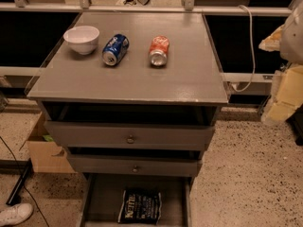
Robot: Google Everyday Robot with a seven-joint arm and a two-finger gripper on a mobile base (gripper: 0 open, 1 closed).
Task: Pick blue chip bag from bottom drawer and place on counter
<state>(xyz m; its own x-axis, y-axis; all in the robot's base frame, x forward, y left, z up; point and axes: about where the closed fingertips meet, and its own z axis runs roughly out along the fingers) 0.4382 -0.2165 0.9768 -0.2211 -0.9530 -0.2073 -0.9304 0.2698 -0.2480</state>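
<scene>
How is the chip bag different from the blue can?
The blue chip bag lies flat in the bottom drawer; the blue can lies on its side on the counter. The bag is dark, crinkly and wider; the can is brighter, round and smooth. Both are blue with white markings. The end effector is not in view.

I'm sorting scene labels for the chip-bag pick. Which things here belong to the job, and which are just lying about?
Job: blue chip bag, lying in the open bottom drawer; counter; gripper, off at the right edge.

Lying about: white bowl, blue can and orange can, all on the counter; cardboard box on the floor.
</scene>
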